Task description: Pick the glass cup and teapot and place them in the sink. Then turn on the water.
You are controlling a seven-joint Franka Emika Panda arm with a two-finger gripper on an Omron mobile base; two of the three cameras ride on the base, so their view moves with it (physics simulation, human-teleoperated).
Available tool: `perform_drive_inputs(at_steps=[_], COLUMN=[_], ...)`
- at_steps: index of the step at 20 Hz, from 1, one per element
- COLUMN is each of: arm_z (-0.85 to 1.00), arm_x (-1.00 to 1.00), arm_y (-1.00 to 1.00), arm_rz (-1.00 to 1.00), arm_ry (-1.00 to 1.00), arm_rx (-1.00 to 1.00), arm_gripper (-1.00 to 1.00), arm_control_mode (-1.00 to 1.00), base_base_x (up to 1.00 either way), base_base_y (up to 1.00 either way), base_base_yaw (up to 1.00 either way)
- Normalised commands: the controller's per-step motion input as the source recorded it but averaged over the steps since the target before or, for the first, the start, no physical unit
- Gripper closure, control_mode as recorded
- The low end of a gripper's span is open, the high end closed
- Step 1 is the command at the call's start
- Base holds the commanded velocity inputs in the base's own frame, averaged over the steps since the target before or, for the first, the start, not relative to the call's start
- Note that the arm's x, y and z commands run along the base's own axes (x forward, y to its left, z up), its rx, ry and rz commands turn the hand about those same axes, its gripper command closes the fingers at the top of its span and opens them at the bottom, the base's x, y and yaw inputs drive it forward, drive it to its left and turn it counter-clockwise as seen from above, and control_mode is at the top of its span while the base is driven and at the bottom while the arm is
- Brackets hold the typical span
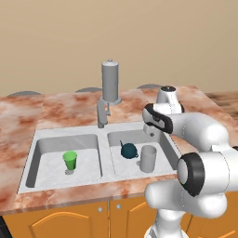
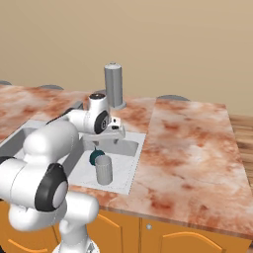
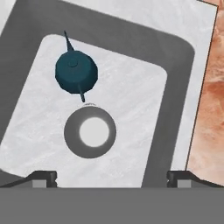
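Sink (image 1: 104,135): light grey, rectangular, two smooth basins set into a mottled pink marble counter (image 1: 28,111).
Glass cup (image 1: 148,159): plain grey cylinder, slightly see-through, upright in the right basin, open mouth facing the hand camera.
Teapot (image 1: 128,150): small, round, dark teal, knob lid and thin handle, just beside the cup in that basin.
Tap (image 1: 109,82): short grey faucet, angled spout, behind the basins.
Green cup (image 1: 70,160): bright, upright in the left basin.
Gripper (image 3: 112,177): poised above the right basin, fingers spread wide, holding nothing.

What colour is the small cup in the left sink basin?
Bright green cup, clearest in the left base view.
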Motion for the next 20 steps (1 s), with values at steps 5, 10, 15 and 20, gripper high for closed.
perform_drive_inputs(at_steps=[5,10,15,20], arm_z=[0.11,0.02,0.00,0.16], arm_x=[-0.07,0.01,0.14,0.24], arm_y=[0.20,0.18,0.01,0.00], arm_rz=[0.03,-0.01,0.00,-0.05], arm_ry=[-0.17,-0.04,-0.06,0.00], arm_rx=[0.00,0.00,0.03,0.14], arm_gripper=[-1.00,-1.00,-1.00,-1.00], arm_control_mode=[-1.00,-1.00,-1.00,-1.00], base_base_x=[0.00,0.00,0.00,0.00], base_base_y=[0.00,0.00,0.00,0.00], base_base_yaw=[0.00,0.00,0.00,0.00])
